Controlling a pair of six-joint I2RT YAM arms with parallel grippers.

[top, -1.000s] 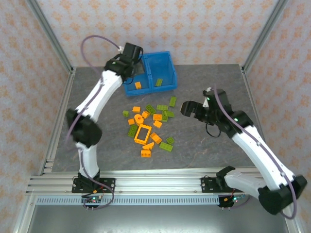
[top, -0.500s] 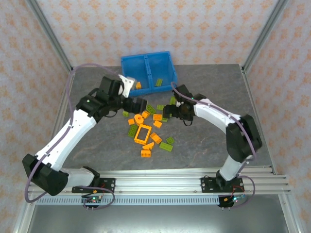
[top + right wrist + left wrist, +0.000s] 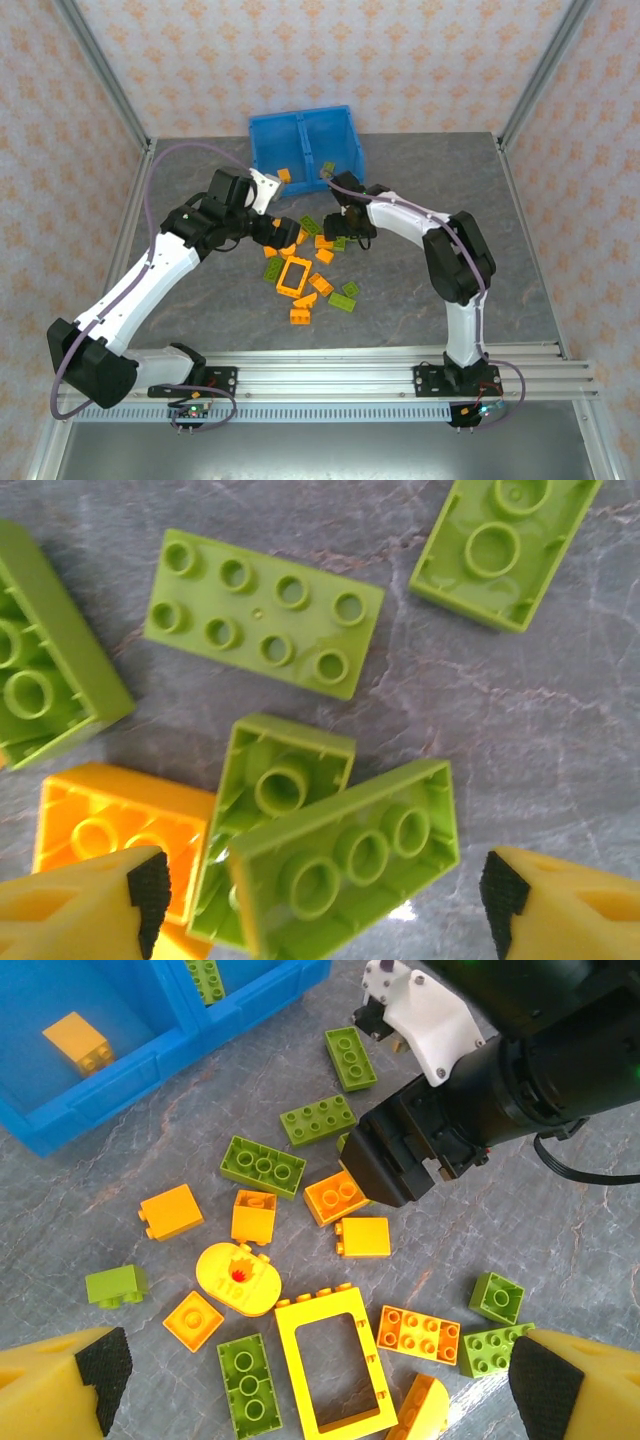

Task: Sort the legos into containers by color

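The legos (image 3: pixel 312 262) lie scattered mid-table, orange and lime green. Among them is the orange frame piece (image 3: pixel 295 276), which the left wrist view shows from above (image 3: pixel 335 1370). My left gripper (image 3: pixel 281 232) hovers open over the pile, its pads (image 3: pixel 100 1365) wide apart above the frame. My right gripper (image 3: pixel 344 228) is open and low over the green bricks, with an upside-down lime brick (image 3: pixel 345 860) lying tilted on another between its fingers (image 3: pixel 100 900). The blue bin (image 3: pixel 300 122) holds an orange brick (image 3: pixel 78 1040) in its left compartment and a green brick (image 3: pixel 205 975) in its right.
The bin's near wall (image 3: pixel 120 1080) stands just beyond the pile. In the left wrist view the right gripper's black body (image 3: pixel 400 1155) sits over the pile's far side, close to my left gripper. Bare grey table spreads to the right (image 3: pixel 460 180) and in front.
The left arm came off the bin and down over the pile. The right arm swung in from the right and now sits further left, low over the green bricks.
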